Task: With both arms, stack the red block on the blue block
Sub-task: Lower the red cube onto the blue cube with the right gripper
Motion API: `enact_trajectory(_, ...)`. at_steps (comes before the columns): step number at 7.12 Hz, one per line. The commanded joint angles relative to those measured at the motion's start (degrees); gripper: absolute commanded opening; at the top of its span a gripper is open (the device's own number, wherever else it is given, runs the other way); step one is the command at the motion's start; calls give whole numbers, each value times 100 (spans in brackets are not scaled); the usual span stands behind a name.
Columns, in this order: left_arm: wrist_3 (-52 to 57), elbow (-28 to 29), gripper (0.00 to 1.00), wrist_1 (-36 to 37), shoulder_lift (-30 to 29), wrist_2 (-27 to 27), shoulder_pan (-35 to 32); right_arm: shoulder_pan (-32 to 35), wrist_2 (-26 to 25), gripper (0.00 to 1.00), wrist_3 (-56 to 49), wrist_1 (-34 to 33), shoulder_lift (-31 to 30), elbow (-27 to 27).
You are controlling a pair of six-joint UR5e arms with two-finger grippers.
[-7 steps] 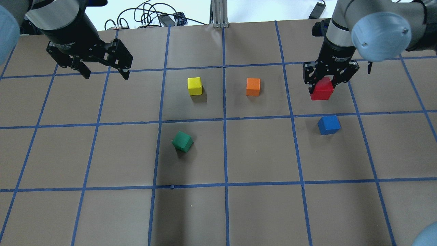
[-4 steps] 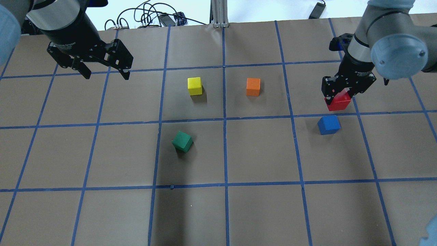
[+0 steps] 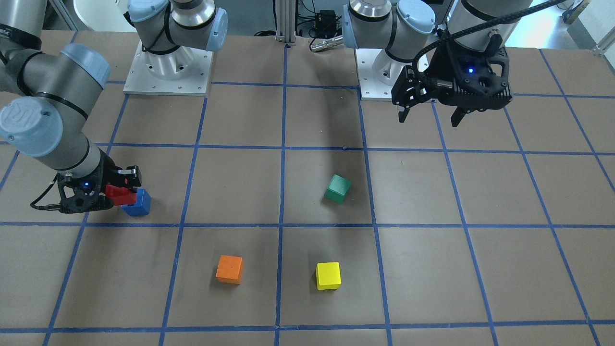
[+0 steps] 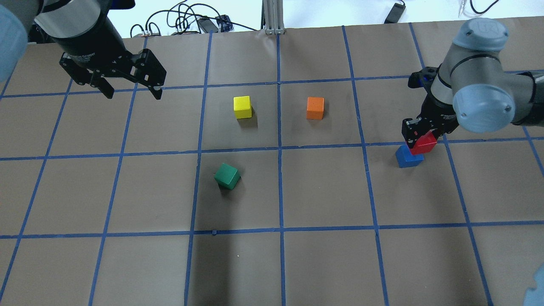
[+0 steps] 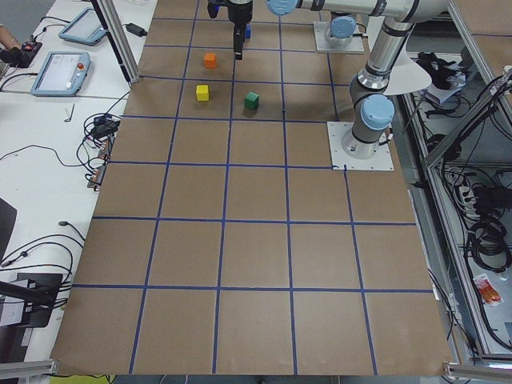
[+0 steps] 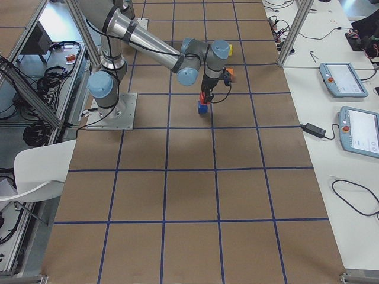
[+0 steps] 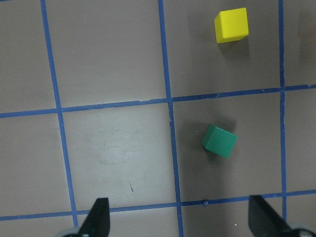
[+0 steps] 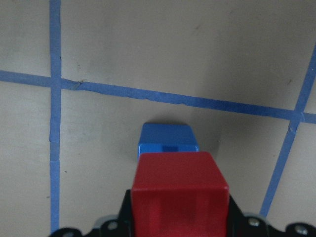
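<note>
My right gripper [image 4: 421, 139] is shut on the red block [image 4: 424, 143] and holds it just above and slightly behind the blue block [image 4: 409, 157], which sits on the table. In the right wrist view the red block [image 8: 178, 190] fills the bottom centre and the blue block [image 8: 167, 141] shows just beyond it. In the front view the red block [image 3: 118, 194] overlaps the blue block [image 3: 138, 204]. My left gripper [image 4: 131, 91] is open and empty, high over the far left of the table; its fingertips [image 7: 98, 217] frame the left wrist view.
A yellow cube [image 4: 242, 107] and an orange cube [image 4: 315, 108] sit mid-table. A green cube [image 4: 227, 176] lies turned, nearer the centre. Brown paper with a blue tape grid [image 4: 280, 148] covers the table. Cables [image 4: 182, 23] lie at the far edge.
My right gripper has carried the red block toward the blue block and lower, from a grid square away to overlapping it. The left arm has not moved.
</note>
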Motion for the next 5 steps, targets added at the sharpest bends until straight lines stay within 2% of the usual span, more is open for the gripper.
enact_trajectory(1, -1, 1, 100, -8, 12, 0, 0, -2, 6, 0, -17, -62, 20, 39)
enact_trajectory(4, 8, 1, 100, -8, 21, 0, 0, -2, 59, 12, 18, -106, 38, 135)
enact_trajectory(5, 8, 1, 100, -8, 21, 0, 0, -2, 59, 22, 27, -106, 55, 153)
